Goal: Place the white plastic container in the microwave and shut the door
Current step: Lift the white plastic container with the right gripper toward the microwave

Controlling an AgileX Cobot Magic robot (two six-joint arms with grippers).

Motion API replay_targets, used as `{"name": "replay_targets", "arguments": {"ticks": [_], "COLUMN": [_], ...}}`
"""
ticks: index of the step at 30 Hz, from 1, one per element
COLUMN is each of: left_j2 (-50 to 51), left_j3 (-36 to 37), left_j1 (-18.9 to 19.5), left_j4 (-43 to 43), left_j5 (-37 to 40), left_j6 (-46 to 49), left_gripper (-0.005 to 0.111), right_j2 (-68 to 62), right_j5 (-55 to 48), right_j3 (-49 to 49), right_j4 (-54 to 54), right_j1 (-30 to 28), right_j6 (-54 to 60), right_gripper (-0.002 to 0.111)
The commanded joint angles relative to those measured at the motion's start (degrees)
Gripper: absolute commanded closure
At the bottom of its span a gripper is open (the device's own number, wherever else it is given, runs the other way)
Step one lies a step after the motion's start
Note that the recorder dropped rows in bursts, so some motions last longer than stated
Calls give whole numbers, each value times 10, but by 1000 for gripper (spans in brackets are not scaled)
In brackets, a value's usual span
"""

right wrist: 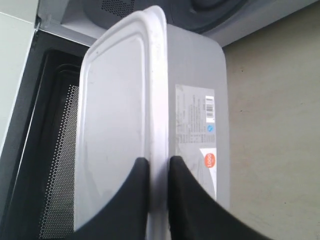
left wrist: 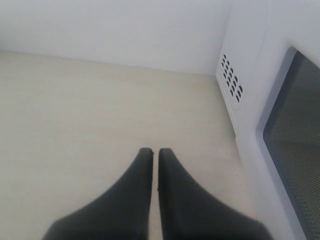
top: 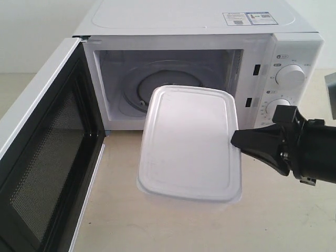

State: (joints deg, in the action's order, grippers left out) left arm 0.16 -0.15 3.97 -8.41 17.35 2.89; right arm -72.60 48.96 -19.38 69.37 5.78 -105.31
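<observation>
My right gripper (right wrist: 159, 161) pinches the container (top: 189, 144) by its rim before the open microwave (top: 184, 21); my left gripper (left wrist: 155, 152) is closed, empty.

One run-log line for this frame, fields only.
right claw: shut on rim of white rectangular plastic container | container: in front of white boxy microwave cavity | white mesh-screened door: open | left claw: shut, empty

microwave (top: 157, 16): I count one
door (top: 31, 121): one
white plastic container (top: 191, 142): one
knobs (top: 290, 75): I see two
grippers: two, left gripper (left wrist: 155, 150) and right gripper (right wrist: 159, 161)
</observation>
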Motion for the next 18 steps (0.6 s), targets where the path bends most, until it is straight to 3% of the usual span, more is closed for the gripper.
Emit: {"name": "replay_targets", "arguments": {"ticks": [1,13,18], "left_j2": [-2,-2,-2], "left_j3": [1,1,1], "left_j1": [1,1,1], "left_j4": [3,3,3], "left_j5": [-4,-4,-4], "left_j6": [-3,-3,-3], "left_gripper": [102,102,102], "right_j2": [7,7,38], "right_j5": [20,-3,-67], "right_j3": [0,0,0], "right_j4": [3,-25,-34], "right_j1": [0,1,48], "right_j6": [-19,-26,-41], "right_gripper": [108,108,108]}}
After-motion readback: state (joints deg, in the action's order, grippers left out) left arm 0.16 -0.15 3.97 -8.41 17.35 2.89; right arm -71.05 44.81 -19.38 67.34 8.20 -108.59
